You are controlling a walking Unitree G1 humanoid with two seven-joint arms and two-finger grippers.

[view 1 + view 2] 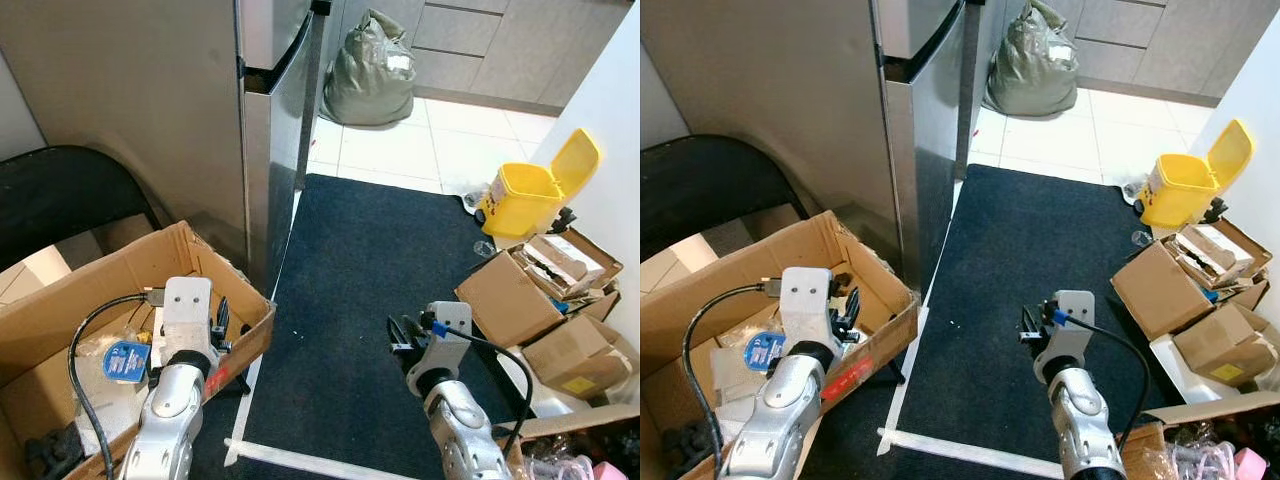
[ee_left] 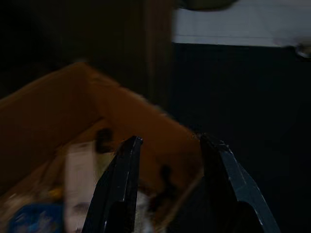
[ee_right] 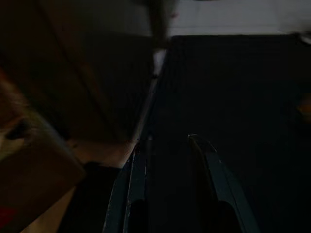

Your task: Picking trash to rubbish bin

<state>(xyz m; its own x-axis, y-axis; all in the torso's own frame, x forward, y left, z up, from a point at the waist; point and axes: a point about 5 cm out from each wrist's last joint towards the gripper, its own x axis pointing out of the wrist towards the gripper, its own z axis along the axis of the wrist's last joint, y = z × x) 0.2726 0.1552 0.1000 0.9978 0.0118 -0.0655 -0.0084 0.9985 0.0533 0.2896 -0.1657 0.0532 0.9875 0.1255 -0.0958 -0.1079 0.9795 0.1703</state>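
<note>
A yellow rubbish bin [image 1: 522,200] with its lid up stands at the far right edge of the dark rug [image 1: 380,270], against the white wall. My left gripper [image 1: 221,322] hangs open over the right corner of a big open cardboard box [image 1: 60,305] that holds wrappers and a blue-labelled item [image 1: 127,360]. In the left wrist view the left gripper [image 2: 171,141] has nothing between its fingers. My right gripper [image 1: 403,335] is open and empty over the rug, as the right gripper [image 3: 167,148] also appears in its wrist view. A small clear object [image 1: 484,248] lies near the bin.
A steel fridge [image 1: 275,130] rises on the left with a black chair [image 1: 70,195] beside it. Several cardboard boxes [image 1: 530,290] crowd the right side below the bin. A stuffed green bag [image 1: 372,70] sits on the tiles at the back. White tape [image 1: 300,462] crosses the floor.
</note>
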